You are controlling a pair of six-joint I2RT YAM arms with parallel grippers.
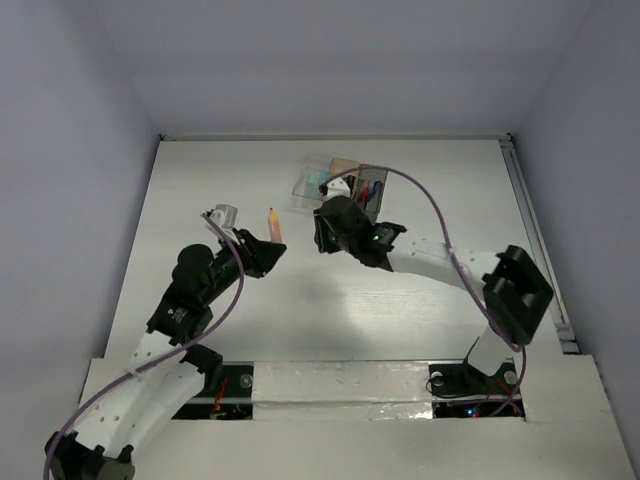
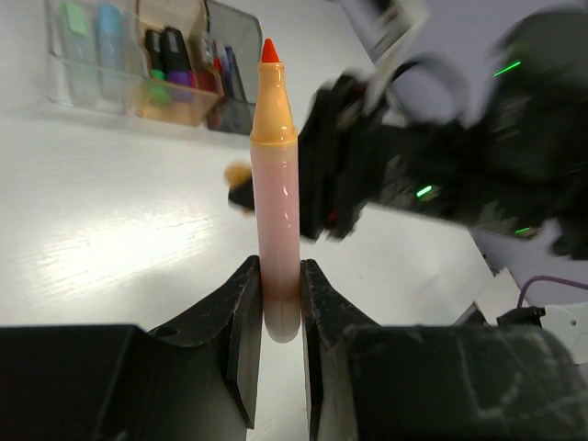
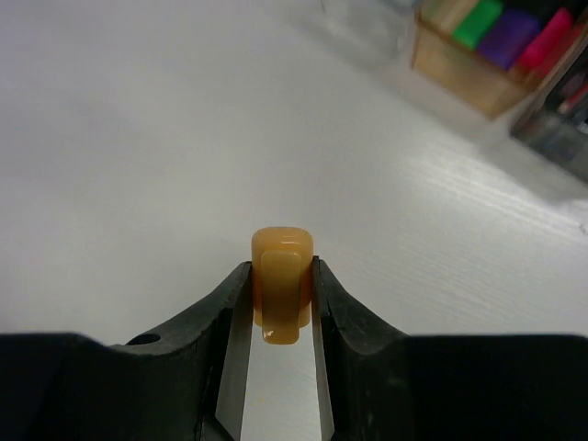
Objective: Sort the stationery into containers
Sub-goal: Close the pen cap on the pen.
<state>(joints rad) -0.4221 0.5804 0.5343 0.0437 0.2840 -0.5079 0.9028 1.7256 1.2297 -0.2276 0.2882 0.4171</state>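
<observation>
Open table (image 1: 200,190) left; right arm (image 1: 430,258) seemingly close beside upheld marker (image 1: 273,222).

We see a white table (image 1: 200,200) with fine wood-like grain and a soft sheen. The orange marker (image 2: 278,184) and amber cap (image 3: 282,266) are smooth, glossy, slightly translucent plastic. The black fingers of the left gripper (image 2: 278,271) and right gripper (image 3: 280,268) look like matt plastic. The containers (image 2: 175,106) are glossy see-through plastic.
</observation>
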